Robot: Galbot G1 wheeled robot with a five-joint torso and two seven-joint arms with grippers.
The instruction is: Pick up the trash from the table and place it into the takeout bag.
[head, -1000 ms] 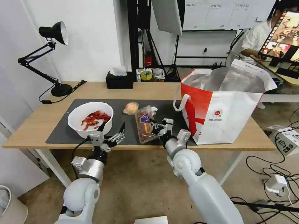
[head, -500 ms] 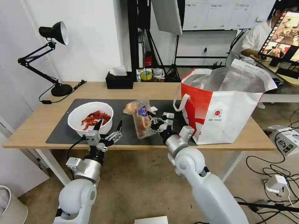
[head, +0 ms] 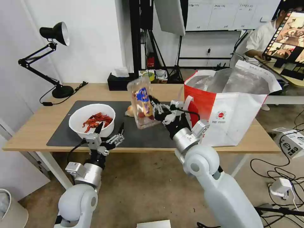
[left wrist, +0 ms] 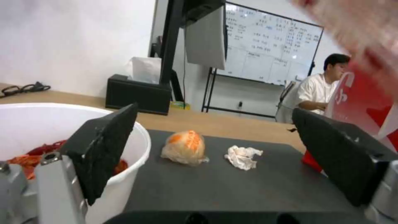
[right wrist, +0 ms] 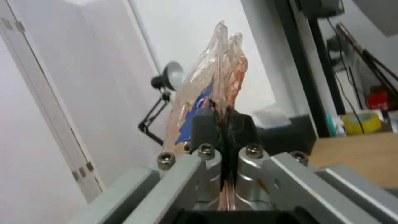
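Light wood makes up the table point(head: 95, 91), with a dark grey mat point(head: 63, 134) covering much of its middle and reaching almost to the near edge. On the right part of the table stands the bag point(head: 228, 104), white and red, its mouth open to show silver foil, its base overlapping the mat's right end. On the mat's left part sits the bowl point(head: 91, 118), white and round, holding red crayfish shells. Raised clear of the mat, between bowl and bag, is the tray point(head: 142, 103), clear plastic with a blue label, tilted nearly upright; the right gripper point(head: 155, 108) is clamped on its edge, and the right wrist view shows the black pads pressed together with the thin plastic pinched between them. Beside the near edge, just in front of the bowl, hangs the left gripper point(head: 109, 131), its fingers spread apart and holding nothing; one black pad point(left wrist: 104, 146) sits close against the bowl's rim in the left wrist view. Toward the mat's far edge lies the lump point(left wrist: 184, 151), orange in clear wrap, and just beside it, not touching, the tissue point(left wrist: 242, 156), white and crumpled
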